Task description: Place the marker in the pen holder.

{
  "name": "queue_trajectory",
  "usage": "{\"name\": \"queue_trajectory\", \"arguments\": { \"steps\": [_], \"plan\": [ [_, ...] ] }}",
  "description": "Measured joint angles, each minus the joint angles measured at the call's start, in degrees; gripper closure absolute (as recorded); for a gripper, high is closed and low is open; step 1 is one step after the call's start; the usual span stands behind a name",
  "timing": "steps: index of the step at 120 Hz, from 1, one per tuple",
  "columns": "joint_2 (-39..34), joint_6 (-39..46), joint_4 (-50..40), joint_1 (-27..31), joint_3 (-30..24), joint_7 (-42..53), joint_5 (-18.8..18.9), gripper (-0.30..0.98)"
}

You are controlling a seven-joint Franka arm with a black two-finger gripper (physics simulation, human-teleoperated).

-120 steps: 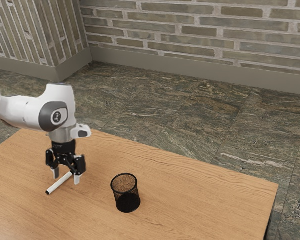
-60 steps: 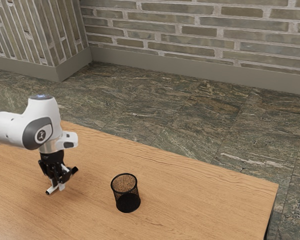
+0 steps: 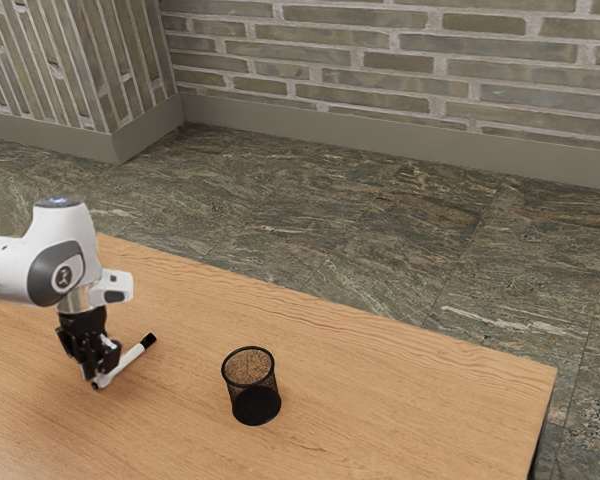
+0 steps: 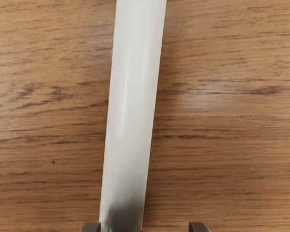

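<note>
Low over the table, the gripper [image 3: 94, 376] is at the marker's end away from the black cap. The white marker [image 3: 129, 362] lies flat and slanted on the wood, its capped end pointing away from the hand. In the wrist view the fingertips of the gripper [image 4: 145, 227] stand wide apart. The marker's white barrel [image 4: 130, 106] runs down between them, close beside one fingertip and well away from the other. The black mesh pen holder [image 3: 251, 386] stands upright, apart from the marker, toward the exterior view's right.
The wooden table [image 3: 400, 400] extends beyond the pen holder to an edge at the exterior view's right. Stone floor [image 3: 380, 240] and a brick wall [image 3: 410, 60] lie behind it.
My hand has moved toward the exterior view's left, from over the marker's middle to its uncapped end, uncovering the barrel and cap. The marker and pen holder have stayed put.
</note>
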Motion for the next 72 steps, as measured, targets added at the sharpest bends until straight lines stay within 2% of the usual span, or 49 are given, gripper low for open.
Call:
{"name": "queue_trajectory", "arguments": {
  "steps": [38, 72],
  "plan": [
    [2.42, 0.92, 0.71, -1.21, -0.08, 1.49, -0.10, 0.54],
    [3.53, 1.09, 1.52, 0.48, -0.08, 2.28, -0.51, 0.58]
  ]
}}
